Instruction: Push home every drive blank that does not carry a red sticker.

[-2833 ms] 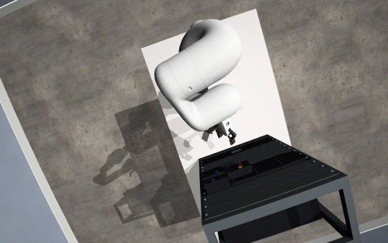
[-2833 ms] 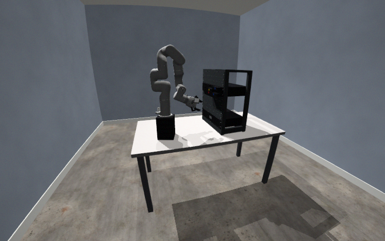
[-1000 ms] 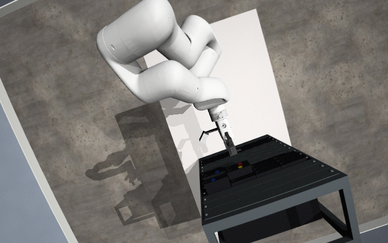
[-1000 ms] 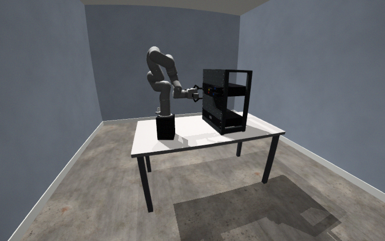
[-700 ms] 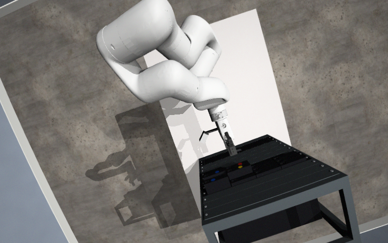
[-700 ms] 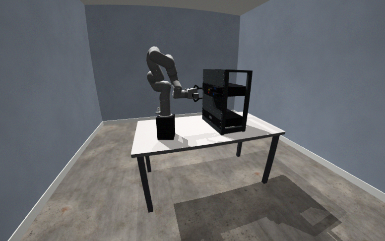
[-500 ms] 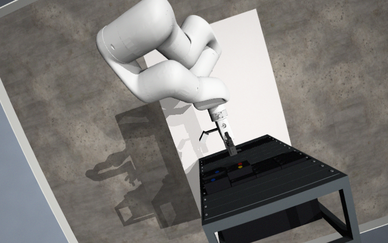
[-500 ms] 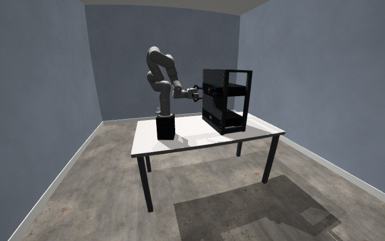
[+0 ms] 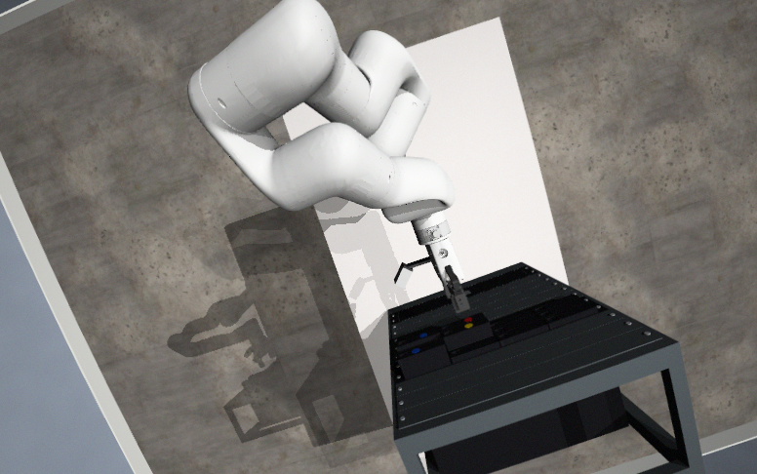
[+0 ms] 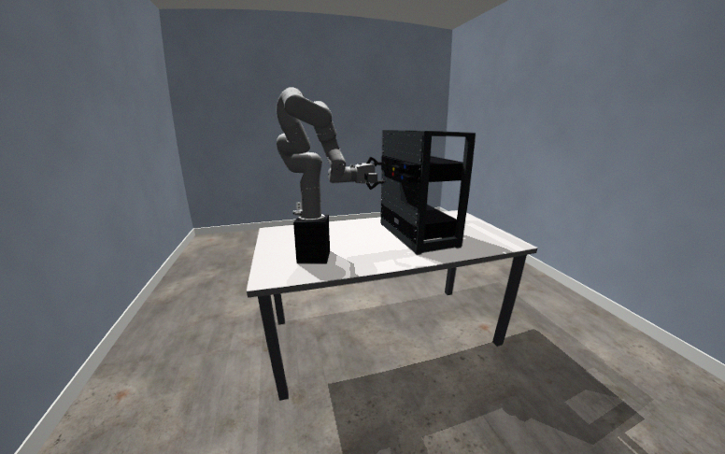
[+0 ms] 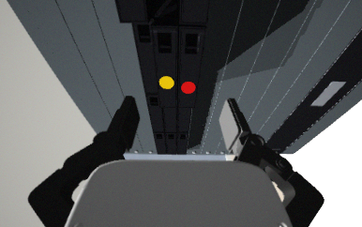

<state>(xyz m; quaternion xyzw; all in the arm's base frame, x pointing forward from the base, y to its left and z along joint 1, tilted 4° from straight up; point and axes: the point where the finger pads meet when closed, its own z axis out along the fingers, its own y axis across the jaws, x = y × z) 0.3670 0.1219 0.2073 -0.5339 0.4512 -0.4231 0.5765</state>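
The black rack point(image 9: 502, 384) point(image 10: 422, 213) point(image 11: 84, 56) stands on the white table point(image 10: 374, 262) point(image 9: 480, 139). Four blanks stand out of its front. In the wrist view the yellow-sticker blank point(image 11: 166, 83) point(image 9: 469, 325) and the red-sticker blank point(image 11: 188, 87) point(image 9: 467, 320) sit side by side, straight ahead. Two blue-sticker blanks point(image 9: 423, 335) point(image 9: 416, 351) stand further along the same chassis and are outside the wrist view. My gripper point(image 11: 180, 108) point(image 10: 378, 172) point(image 9: 428, 291) is open and empty. It points at the rack front, a short way off the yellow and red blanks, and touches nothing.
The arm's black base block point(image 10: 311, 240) stands on the table to the left of the rack. The rack's open side frame point(image 10: 465, 176) faces right. A lower black unit point(image 10: 398, 221) sits near the rack's bottom.
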